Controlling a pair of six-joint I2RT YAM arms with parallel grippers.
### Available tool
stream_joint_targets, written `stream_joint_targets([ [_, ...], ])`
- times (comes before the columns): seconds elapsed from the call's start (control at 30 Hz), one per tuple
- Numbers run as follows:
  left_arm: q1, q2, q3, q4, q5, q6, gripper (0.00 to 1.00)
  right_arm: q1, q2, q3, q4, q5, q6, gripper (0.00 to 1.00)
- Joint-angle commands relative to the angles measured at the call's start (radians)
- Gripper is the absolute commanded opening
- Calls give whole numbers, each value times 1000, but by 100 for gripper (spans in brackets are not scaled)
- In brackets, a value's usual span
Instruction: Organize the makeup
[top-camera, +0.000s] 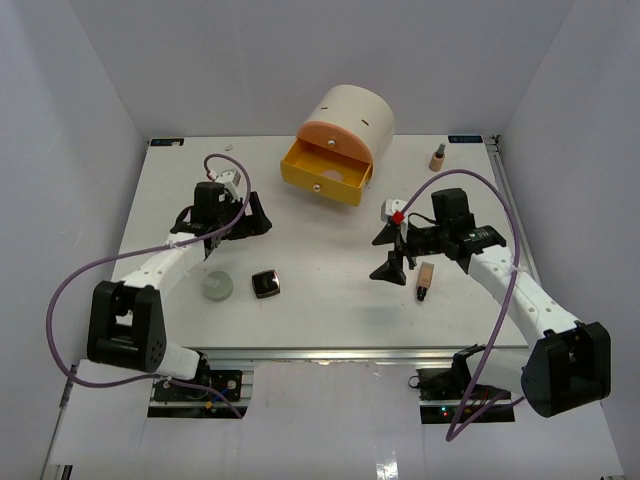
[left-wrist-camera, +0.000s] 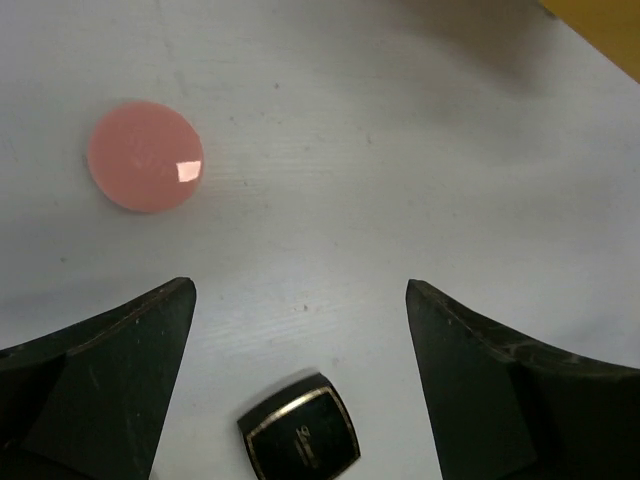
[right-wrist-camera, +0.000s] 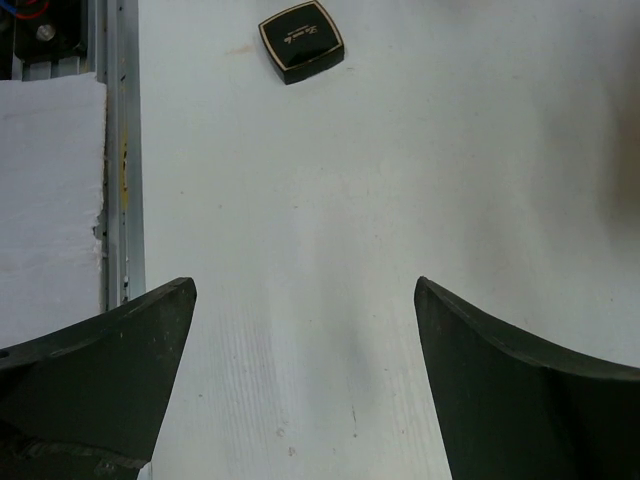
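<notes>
At the left of the white desk (top-camera: 330, 310), the pale green ball (top-camera: 217, 287) sits near the front edge, with the small black square compact (top-camera: 265, 284) just to its right. The left gripper (top-camera: 252, 220) hovers farther back than both, its fingers spread wide with nothing between them. Its wrist view shows the compact low between the fingers, on the wrist side of the tips. It also shows a flat pink round jar (left-wrist-camera: 145, 156) ahead and off to one side, which the overhead view does not show. At the back centre stands the large cream drum (top-camera: 350, 115), its yellow drawer (top-camera: 322, 178) pulled open toward the arms. Right of centre, the right gripper (top-camera: 388, 253) is likewise spread apart and empty. The tan black-capped bottle (top-camera: 425, 280) lies on its side just beside this gripper, to its right, with its long axis roughly front to back and the dark cap toward the front. This arm is clearly the nearer one for that bottle, and it would likely need to straddle the bottle across its width. A second tan bottle (top-camera: 437, 158) stands upright at the far right back.
</notes>
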Motion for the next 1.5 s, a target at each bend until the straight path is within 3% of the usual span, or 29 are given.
stream_joint_targets([
  [0.0,0,134,141,-43,-147,30,98,-47,-17,20,73,-121,2,97],
  [0.3,0,326,300,-116,-358,57,98,-70,-33,4,88,-104,16,98],
  [0.57,0,401,320,-136,-346,70,97,-83,-36,3,88,-109,17,98],
  [0.8,0,432,327,-139,-325,66,90,-89,-34,2,88,-111,21,98],
  [0.93,0,445,329,-139,-331,65,82,-91,-31,2,87,-117,25,98],
  [1.2,-2,436,326,-138,-328,63,50,-95,-34,2,87,-118,25,98],
  [1.47,-45,225,306,-122,-270,26,32,-106,-46,-1,87,-124,26,98],
])
